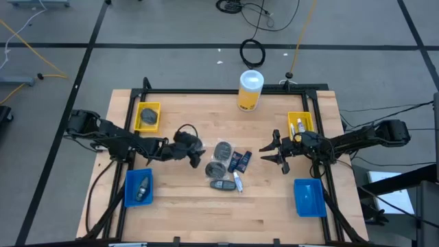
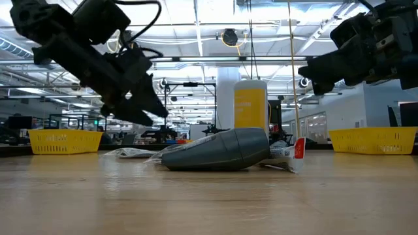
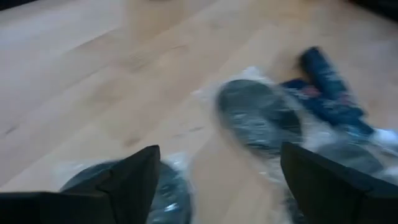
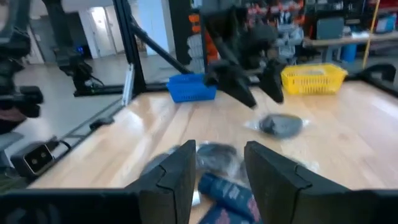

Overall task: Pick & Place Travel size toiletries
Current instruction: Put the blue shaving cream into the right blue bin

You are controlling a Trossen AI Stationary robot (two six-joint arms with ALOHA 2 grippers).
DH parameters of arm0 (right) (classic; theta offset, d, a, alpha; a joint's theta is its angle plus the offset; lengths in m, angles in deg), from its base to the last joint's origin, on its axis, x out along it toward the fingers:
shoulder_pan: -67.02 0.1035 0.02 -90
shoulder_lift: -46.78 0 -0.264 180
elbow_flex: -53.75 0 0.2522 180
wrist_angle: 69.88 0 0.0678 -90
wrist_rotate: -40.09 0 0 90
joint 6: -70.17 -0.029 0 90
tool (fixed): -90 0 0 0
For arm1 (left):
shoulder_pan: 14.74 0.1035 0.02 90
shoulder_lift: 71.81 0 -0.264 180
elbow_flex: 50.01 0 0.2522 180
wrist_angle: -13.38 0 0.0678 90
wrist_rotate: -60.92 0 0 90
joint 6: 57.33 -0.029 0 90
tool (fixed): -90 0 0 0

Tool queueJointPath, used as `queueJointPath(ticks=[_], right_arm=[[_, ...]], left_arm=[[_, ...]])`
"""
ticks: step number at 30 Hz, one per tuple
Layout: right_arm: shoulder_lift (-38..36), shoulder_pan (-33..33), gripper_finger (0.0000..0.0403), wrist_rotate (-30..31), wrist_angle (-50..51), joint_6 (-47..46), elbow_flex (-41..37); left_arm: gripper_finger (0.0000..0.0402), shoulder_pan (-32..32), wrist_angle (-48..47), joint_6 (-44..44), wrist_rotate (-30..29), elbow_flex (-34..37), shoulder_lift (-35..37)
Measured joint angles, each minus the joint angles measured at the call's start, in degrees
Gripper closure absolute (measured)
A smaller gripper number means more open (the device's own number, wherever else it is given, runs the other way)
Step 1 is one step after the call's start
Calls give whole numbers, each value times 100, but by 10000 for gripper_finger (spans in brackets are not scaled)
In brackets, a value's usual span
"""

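The left gripper (image 1: 199,154) is hovering with jaws wide and empty beside the wrapped discs (image 1: 221,158) piled mid-surface, lining up a pick; next it needs lowering over one. The right gripper (image 1: 276,152) is moving in toward the pile, jaws partly open.

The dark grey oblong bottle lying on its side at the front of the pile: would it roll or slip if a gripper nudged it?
The dark grey oblong bottle has a rounded body and lies on its side, so it would probably roll or pivot on the smooth wooden table. It looks rigid. The crinkled clear wrap beside it might drag along.
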Motion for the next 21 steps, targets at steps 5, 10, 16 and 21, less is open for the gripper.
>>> queueJointPath(ticks=[5, 10, 16, 21], right_arm=[[1, 17, 252, 274, 745, 39, 149], [48, 296, 219, 969, 1986, 255, 655], [647, 586, 170, 1279, 2378, 311, 1118], [1589, 599, 123, 1278, 2390, 531, 1568]], left_arm=[[56, -79, 637, -344, 176, 38, -283], [65, -73, 1207, -452, 178, 31, -629], [84, -73, 1690, -684, 353, -28, -972], [98, -73, 1718, -785, 366, -122, -1104]])
